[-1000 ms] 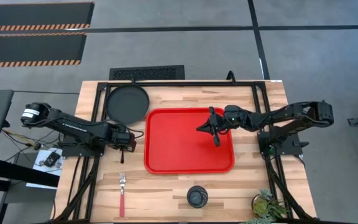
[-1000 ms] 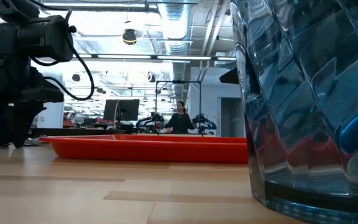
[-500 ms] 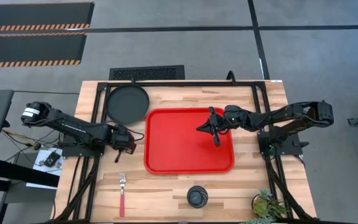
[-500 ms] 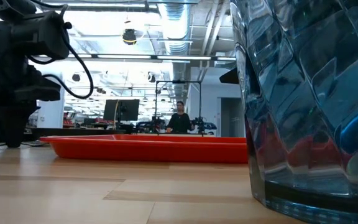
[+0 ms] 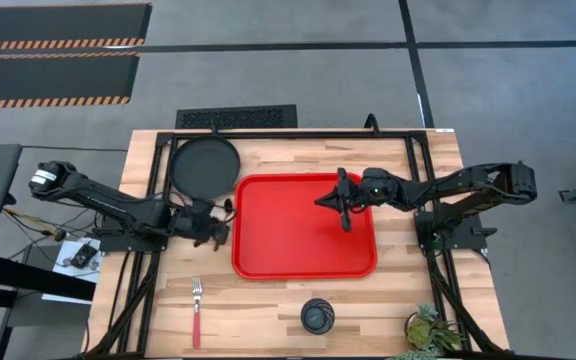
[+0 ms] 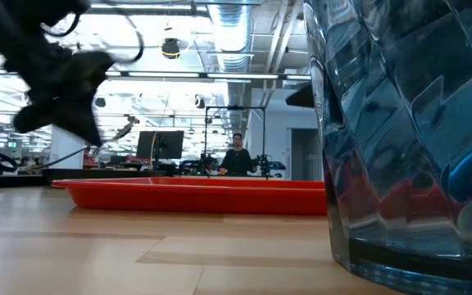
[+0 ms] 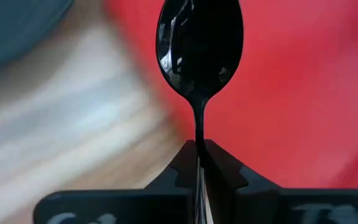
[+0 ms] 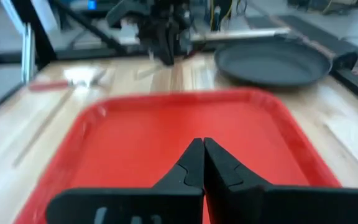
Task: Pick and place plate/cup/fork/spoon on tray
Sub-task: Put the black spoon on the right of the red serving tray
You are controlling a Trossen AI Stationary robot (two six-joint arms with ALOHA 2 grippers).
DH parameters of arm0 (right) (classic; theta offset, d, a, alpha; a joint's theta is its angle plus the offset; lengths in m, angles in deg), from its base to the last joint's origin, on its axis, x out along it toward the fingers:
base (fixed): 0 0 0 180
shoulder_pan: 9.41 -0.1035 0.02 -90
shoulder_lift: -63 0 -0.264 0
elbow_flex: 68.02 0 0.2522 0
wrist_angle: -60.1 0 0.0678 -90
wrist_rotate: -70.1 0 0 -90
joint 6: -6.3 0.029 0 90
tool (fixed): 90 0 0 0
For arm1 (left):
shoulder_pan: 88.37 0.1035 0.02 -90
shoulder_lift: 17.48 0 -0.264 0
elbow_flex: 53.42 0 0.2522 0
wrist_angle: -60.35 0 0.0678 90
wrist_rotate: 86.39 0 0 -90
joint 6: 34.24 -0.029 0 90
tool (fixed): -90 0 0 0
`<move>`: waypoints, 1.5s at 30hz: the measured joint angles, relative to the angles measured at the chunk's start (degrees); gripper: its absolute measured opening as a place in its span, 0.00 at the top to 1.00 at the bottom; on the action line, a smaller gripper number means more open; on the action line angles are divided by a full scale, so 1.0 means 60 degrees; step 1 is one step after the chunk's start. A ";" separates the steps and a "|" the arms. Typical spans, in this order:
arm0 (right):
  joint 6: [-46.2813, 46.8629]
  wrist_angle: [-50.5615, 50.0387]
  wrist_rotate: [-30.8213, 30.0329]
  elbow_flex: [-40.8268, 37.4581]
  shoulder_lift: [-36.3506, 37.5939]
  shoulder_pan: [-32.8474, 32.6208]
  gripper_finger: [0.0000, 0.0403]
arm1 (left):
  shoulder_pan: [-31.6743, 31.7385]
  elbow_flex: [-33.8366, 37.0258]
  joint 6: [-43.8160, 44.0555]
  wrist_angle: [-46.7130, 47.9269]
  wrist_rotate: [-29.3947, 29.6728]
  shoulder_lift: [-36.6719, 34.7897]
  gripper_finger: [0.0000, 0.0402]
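Having clamped the spoon since a second ago, left end effector now nearer the tray.

grey floor, striped mats, wooden table

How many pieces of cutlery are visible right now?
2. The fork lies on the table in front of the tray's left corner; the spoon is held in the shut left gripper beside the tray.
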 joint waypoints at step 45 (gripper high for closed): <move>0.4050 -0.1809 -0.2241 0.4893 -0.4141 -0.0331 0.79 | 0.1841 -0.1511 -0.4643 -0.6577 -0.0491 0.4390 1.00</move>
